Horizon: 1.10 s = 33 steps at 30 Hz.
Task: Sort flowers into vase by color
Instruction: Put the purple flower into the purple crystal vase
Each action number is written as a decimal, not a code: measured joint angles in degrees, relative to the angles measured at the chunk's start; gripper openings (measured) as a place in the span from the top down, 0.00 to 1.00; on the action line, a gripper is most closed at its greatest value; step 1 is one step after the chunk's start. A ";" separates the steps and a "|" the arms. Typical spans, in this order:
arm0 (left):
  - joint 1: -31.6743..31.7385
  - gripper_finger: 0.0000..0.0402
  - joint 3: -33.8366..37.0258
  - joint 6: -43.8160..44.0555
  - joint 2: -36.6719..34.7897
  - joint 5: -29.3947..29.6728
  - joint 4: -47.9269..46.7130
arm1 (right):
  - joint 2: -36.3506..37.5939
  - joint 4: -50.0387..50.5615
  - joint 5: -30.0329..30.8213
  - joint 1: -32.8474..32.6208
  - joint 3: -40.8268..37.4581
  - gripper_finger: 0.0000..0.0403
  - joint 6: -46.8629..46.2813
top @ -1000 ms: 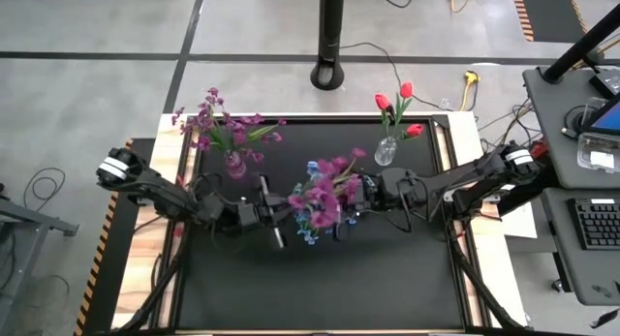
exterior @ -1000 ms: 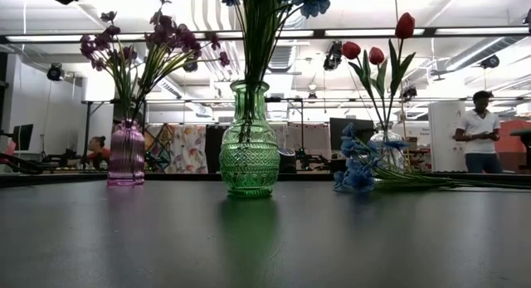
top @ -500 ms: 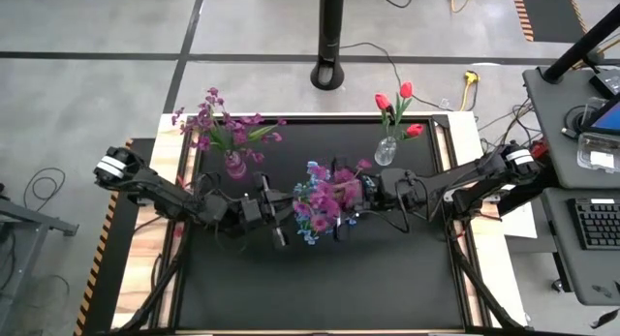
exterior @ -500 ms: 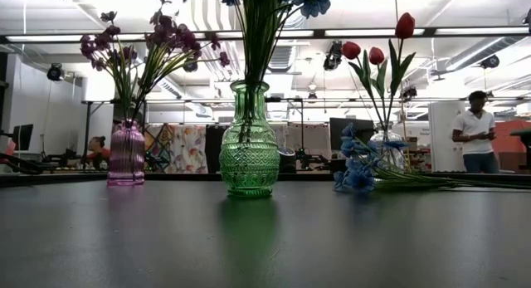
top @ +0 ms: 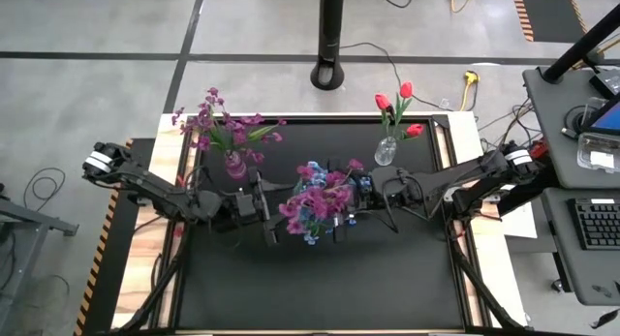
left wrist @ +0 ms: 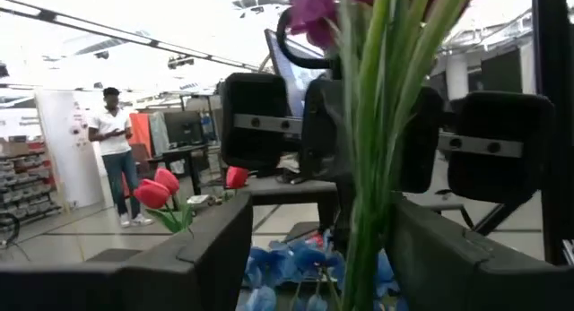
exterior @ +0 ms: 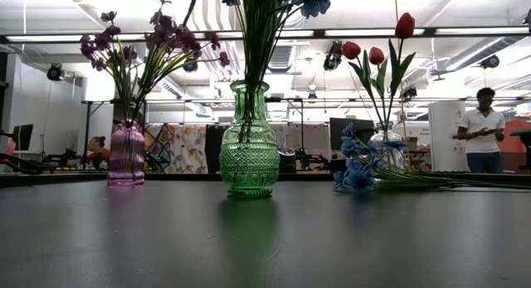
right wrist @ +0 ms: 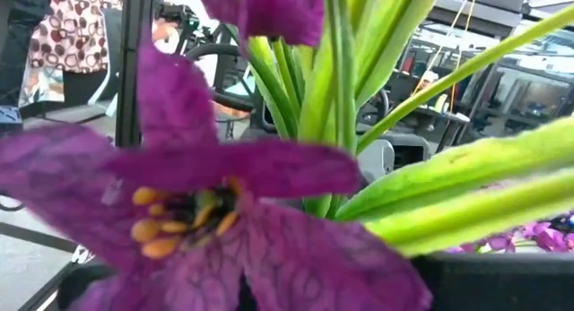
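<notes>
right hand (top: pixel 351 202): clamped on purple flowers (top: pixel 312 202) | left hand (top: pixel 274 206): apparently parted, gripping nothing

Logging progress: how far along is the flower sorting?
Done: red tulips in the clear vase, purple flowers in the purple vase. In hand: right gripper shut on a purple sprig above the green vase; left gripper open. Remaining: that sprig, plus the blue sprig on the table.

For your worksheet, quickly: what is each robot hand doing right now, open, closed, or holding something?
Left hand: open, fingers either side of the purple flower stems.
Right hand: closed on the purple flower stems.
</notes>
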State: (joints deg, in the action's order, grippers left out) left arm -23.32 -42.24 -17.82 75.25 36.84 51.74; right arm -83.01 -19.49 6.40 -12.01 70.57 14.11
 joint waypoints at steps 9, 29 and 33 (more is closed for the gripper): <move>0.01 0.62 0.02 -0.04 -0.07 -3.09 -3.03 | -0.52 0.07 -0.20 0.00 0.37 0.97 -0.04; -1.53 0.99 2.17 -3.10 -4.76 7.72 -4.82 | 3.21 3.35 0.43 0.02 0.37 0.56 -1.62; -2.69 1.00 4.26 -5.43 -9.10 12.90 -4.82 | 5.03 5.65 1.05 0.00 0.37 0.51 -1.66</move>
State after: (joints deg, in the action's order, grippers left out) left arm -26.01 -37.97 -23.25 66.15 49.75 46.92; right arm -77.98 -13.84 7.45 -12.01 70.94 12.45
